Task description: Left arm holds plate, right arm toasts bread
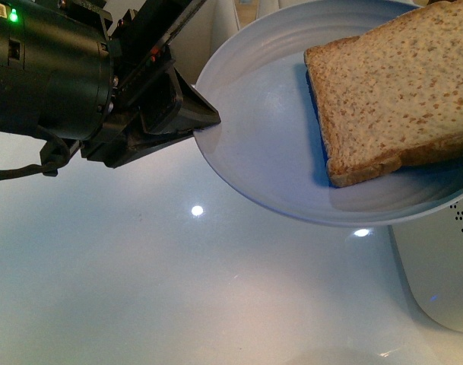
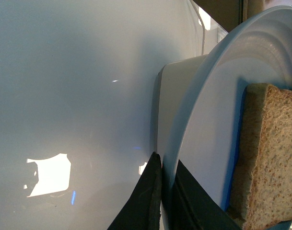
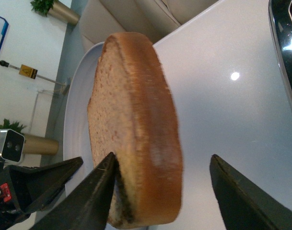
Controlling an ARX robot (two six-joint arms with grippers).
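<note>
The bulky black left arm [image 1: 49, 76], with a small green light [image 1: 13, 15] on its body, reaches in from the left. The left gripper [image 1: 204, 122], with its black wedge-shaped jaws, is closed tightly on the rim of the round pale blue-white plate [image 1: 261, 137]. The left wrist view shows the same: the thin rim of the plate [image 2: 198, 124] goes between the two black jaws. The plate is held in the air above the glossy white table [image 1: 140, 289] and partly over a white rounded appliance [image 1: 444, 274] with small holes in its side. The slice of light-brown speckled bread [image 1: 398, 84] with a darker crust lies on the plate, on the side far from the left gripper. In the right wrist view the right gripper [image 3: 162, 157] is spread wide, with one black finger on each side of the bread [image 3: 136, 120]. One of the fingers [image 3: 93, 201] is just at the crust; the other is clearly apart from it.
</note>
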